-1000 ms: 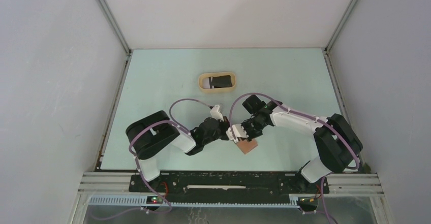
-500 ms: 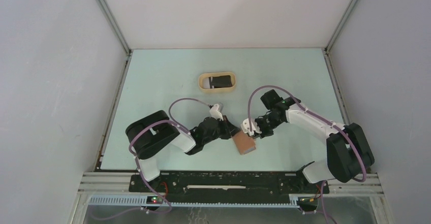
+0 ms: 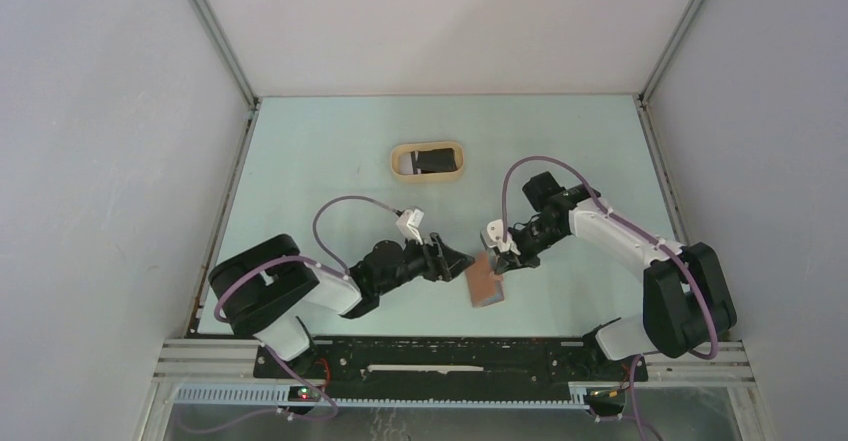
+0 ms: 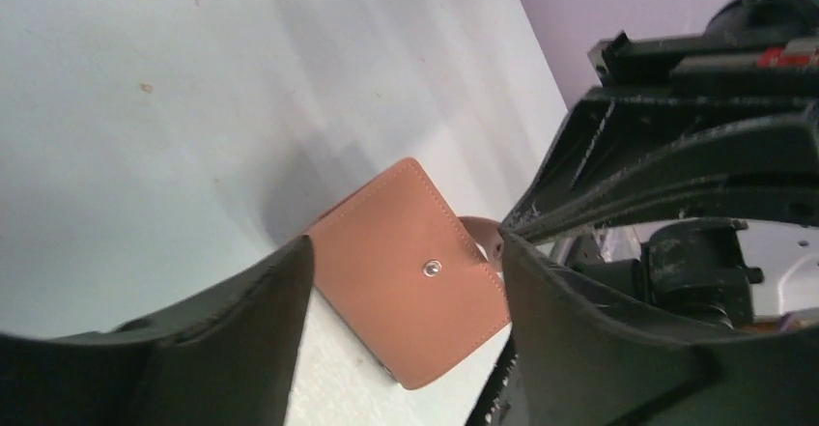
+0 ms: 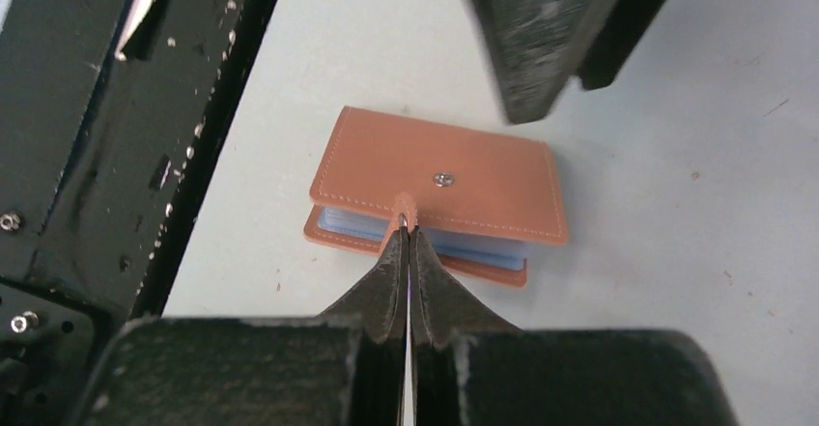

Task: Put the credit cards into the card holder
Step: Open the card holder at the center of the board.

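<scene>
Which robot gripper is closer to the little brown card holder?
Right. The right gripper is shut on the strap tab of the card holder, so it touches it. The left gripper is open and sits close beside the card holder, on its left side.

- Brown card holder hangs from the right end effector.
- Left end effector and right end effector flank its far edge.
- Farther back, tan oval tray holds a dark card.
</scene>
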Tool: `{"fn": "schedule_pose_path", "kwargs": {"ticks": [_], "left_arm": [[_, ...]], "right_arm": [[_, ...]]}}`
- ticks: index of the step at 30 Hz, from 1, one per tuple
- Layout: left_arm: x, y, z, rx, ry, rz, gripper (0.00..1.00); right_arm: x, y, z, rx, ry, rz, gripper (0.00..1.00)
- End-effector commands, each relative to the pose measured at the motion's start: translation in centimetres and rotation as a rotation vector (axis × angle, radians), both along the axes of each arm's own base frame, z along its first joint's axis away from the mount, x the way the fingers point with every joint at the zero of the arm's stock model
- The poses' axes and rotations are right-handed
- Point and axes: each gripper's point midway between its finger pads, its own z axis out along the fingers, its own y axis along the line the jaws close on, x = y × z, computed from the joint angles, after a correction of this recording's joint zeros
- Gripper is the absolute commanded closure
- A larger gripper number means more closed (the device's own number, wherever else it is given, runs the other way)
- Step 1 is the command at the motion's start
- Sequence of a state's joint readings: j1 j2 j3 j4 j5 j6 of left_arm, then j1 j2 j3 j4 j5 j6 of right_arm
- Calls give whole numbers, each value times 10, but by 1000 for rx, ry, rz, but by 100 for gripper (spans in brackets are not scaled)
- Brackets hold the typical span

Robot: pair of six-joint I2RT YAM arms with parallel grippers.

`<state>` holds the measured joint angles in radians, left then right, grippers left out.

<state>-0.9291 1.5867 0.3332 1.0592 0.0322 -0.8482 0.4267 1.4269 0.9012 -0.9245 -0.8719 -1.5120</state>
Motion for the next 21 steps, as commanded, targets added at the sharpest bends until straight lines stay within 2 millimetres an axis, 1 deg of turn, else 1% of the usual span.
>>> {"fn": "schedule_pose_path", "kwargs": {"ticks": [1, 2, 6, 8, 11, 14, 16, 18, 19, 21], "left_arm": [[-22, -8, 12, -71, -9, -59, 18], [-25, -7, 9, -63, -7, -57, 16], [-30, -1, -2, -42, 13, -40, 0], [-34, -2, -3, -38, 13, -50, 0], [-31, -2, -6, -26, 14, -24, 0], [-26, 0, -15, 9, 42, 10, 0], [-22, 7, -22, 50, 60, 46, 0], [-18, 17, -29, 103, 77, 97, 3], [-17, 24, -37, 154, 94, 119, 5], [-14, 31, -40, 215, 97, 148, 7]], "right_arm": [[3, 20, 32, 122, 38, -22, 100], [4, 21, 34, 129, 42, -26, 100], [8, 25, 35, 125, 75, -61, 100], [11, 26, 34, 117, 86, -78, 100], [12, 26, 30, 106, 96, -86, 100], [12, 26, 29, 100, 107, -89, 100], [12, 26, 30, 103, 108, -89, 100], [13, 26, 32, 105, 102, -91, 100], [13, 25, 32, 105, 101, -93, 100], [14, 25, 32, 105, 99, -95, 100]]}}
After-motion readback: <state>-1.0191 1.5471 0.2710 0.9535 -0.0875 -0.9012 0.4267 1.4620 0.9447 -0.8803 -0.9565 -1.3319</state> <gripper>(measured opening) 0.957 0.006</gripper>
